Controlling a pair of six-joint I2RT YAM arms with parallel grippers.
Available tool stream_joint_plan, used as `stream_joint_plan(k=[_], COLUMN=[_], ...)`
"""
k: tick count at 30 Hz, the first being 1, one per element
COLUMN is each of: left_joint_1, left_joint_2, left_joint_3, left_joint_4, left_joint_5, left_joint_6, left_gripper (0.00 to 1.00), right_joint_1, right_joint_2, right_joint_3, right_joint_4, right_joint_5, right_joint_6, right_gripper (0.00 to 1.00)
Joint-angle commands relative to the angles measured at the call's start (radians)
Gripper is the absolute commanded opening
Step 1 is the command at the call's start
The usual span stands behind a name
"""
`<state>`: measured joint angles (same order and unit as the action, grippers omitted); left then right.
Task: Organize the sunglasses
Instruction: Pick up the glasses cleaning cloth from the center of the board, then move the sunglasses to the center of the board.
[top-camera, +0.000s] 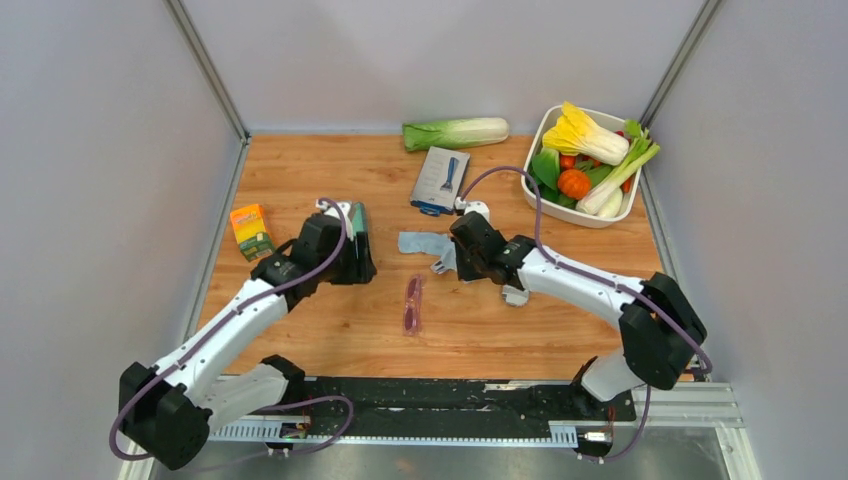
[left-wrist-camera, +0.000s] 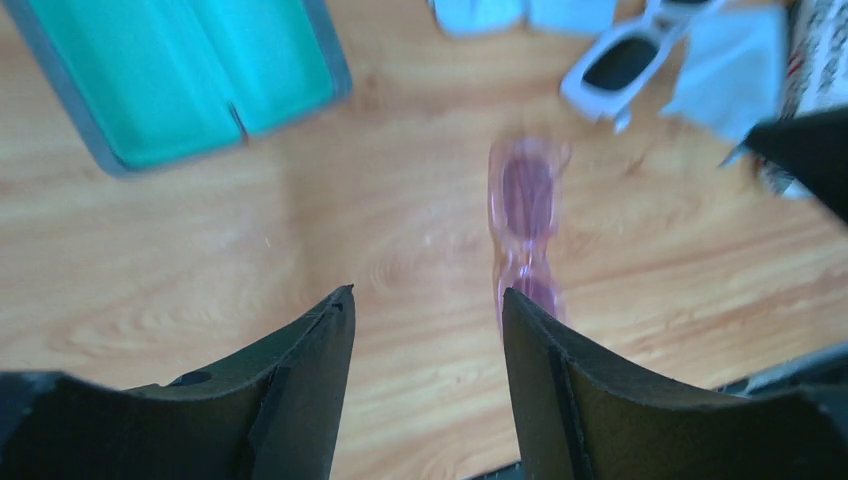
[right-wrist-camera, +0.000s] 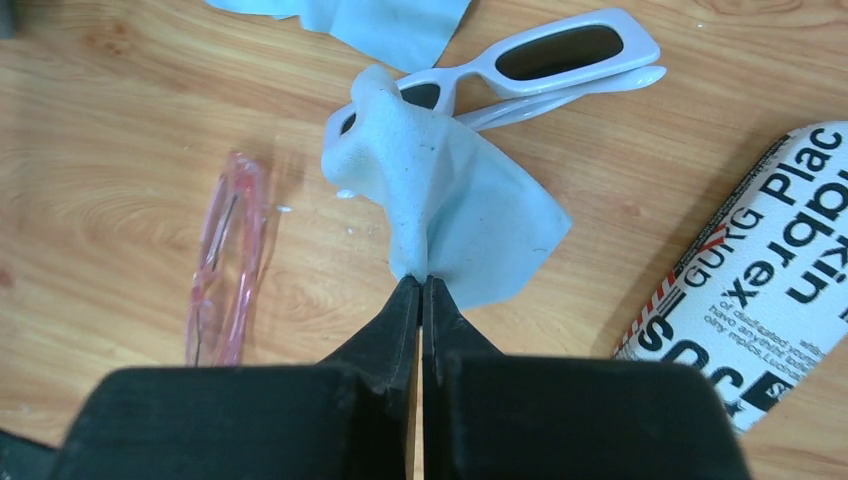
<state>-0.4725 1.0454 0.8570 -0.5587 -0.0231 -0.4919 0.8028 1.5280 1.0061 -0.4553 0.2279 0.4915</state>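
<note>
The sunglasses (top-camera: 413, 303), a small pink pair, lie folded on the wood between the two arms, also visible in the left wrist view (left-wrist-camera: 527, 215) and the right wrist view (right-wrist-camera: 225, 260). My left gripper (left-wrist-camera: 428, 292) hangs open above bare table just short of them, empty, next to the open grey case with teal lining (left-wrist-camera: 180, 80). My right gripper (right-wrist-camera: 420, 278) is shut on a corner of a light blue cloth (right-wrist-camera: 450, 200), which drapes over one end of a white pair of sunglasses (right-wrist-camera: 560, 50).
A white printed case (right-wrist-camera: 760, 290) lies right of the right gripper. Another piece of blue cloth (right-wrist-camera: 370, 25) lies beyond. At the back are a cabbage (top-camera: 455, 133), a grey package (top-camera: 440, 180) and a white tub (top-camera: 580, 218) of vegetables. A small orange-green box (top-camera: 251, 230) sits left.
</note>
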Motion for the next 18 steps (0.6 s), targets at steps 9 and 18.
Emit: stream_joint_plan(k=[9, 18], left_joint_1=[-0.241, -0.316], left_joint_2=[0.105, 0.355], left_joint_3=[-0.23, -0.187], left_joint_4=[0.227, 0.315], left_joint_5=[0.049, -0.012], left_joint_6=[-0.191, -0.211], left_gripper=[0.57, 0.53], right_joint_1=[0.009, -0.001], right_joint_2=[-0.203, -0.31], right_joint_3=[0.02, -0.009], right_joint_4=[-0.138, -0.151], right_joint_5=[-0.01, -0.03], right_joint_6=[-0.059, -0.05], right_gripper=[0.0, 0.0])
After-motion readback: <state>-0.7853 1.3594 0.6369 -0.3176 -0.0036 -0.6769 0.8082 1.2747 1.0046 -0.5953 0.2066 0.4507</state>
